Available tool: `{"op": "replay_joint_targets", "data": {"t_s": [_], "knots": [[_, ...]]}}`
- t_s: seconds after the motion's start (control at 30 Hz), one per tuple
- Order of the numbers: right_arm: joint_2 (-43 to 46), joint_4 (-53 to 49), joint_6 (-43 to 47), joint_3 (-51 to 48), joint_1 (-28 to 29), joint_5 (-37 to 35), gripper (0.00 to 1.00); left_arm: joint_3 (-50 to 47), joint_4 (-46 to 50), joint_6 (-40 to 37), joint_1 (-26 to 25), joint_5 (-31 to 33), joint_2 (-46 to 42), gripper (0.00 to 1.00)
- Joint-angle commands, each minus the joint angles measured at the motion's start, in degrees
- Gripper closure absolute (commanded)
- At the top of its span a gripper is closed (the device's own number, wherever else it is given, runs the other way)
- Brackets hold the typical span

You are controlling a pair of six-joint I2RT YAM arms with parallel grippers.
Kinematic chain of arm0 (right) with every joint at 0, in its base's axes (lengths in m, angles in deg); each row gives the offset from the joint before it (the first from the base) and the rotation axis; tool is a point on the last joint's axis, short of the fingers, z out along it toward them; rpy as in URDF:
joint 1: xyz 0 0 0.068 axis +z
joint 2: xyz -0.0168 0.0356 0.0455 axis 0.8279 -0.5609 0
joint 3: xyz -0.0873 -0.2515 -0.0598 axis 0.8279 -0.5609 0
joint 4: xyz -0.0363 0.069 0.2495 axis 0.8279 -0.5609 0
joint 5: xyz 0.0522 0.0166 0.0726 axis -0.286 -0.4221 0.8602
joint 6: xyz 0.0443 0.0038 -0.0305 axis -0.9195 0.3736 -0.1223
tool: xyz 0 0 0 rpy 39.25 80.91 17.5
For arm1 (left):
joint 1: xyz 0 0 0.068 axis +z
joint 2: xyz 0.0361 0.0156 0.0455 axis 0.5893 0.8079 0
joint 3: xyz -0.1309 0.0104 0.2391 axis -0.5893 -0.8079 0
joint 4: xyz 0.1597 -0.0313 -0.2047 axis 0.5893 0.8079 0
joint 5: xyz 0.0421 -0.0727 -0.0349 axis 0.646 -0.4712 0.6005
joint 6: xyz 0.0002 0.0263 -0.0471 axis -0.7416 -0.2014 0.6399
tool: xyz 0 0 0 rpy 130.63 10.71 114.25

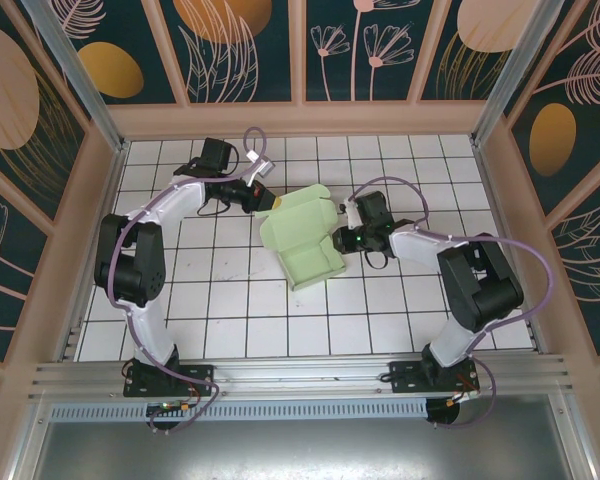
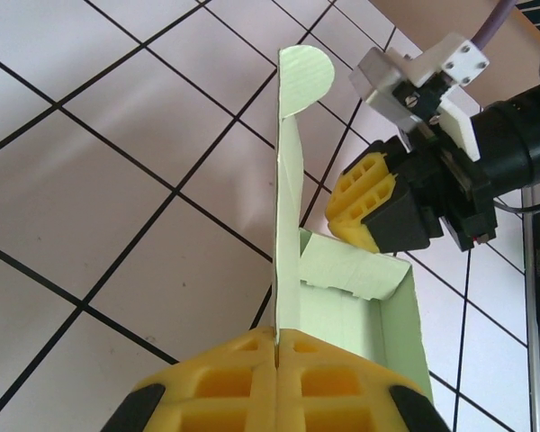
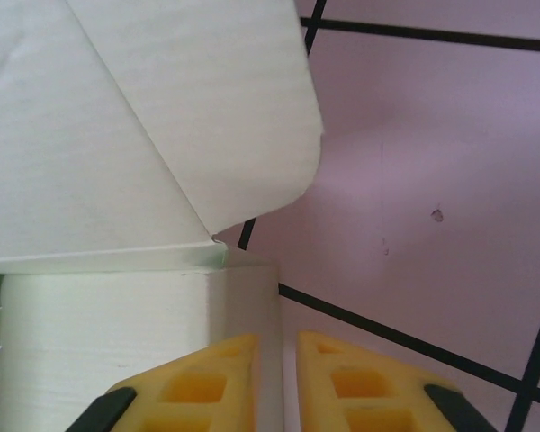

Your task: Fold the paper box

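half-formed paper box [image 1: 300,242] sits on the tabletop [image 1: 220,320]. left gripper [image 2: 277,346] jaws are clamped on its upright panel. right gripper [image 3: 279,346], at the box's opposite wall, is nearly closed, hold unclear. opposing pulls could tear or crease the thin card.

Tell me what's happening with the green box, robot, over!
Left gripper shut on paper box panel. Right gripper nearly shut at its wall, grip unclear. Box partly folded. Nothing in the way.
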Motion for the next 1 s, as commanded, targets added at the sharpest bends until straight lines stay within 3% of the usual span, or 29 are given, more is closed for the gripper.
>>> {"op": "replay_joint_targets", "data": {"t_s": [0.0,0.2,0.4,0.67,0.8,0.97], "knots": [[-1.14,-0.73,-0.16,1.30,0.07,1.62,0.85,-0.54,-0.76,-1.78,-0.23,-0.26,-1.72,1.00],[-0.81,-0.50,-0.42,0.78,0.08,1.30,0.84,-0.64,-0.88,-1.77,-0.33,-0.11,-1.78,0.99],[5.38,2.68,-3.23,-1.70,-1.96,-0.97,0.76,-0.63,-0.29,-2.23,-0.31,0.41,-1.63,0.99],[6.11,6.91,-6.33,-4.49,-3.86,8.76,0.63,-0.89,0.03,-3.25,-0.54,0.16,-1.70,0.97],[4.55,8.15,-7.22,-5.23,-4.85,13.04,0.63,-0.98,0.22,-3.57,-0.57,0.34,-1.70,0.97],[2.96,9.40,-7.71,-6.15,-5.40,15.91,0.70,-0.98,0.29,-3.68,-0.64,0.37,-1.84,0.97]]}}
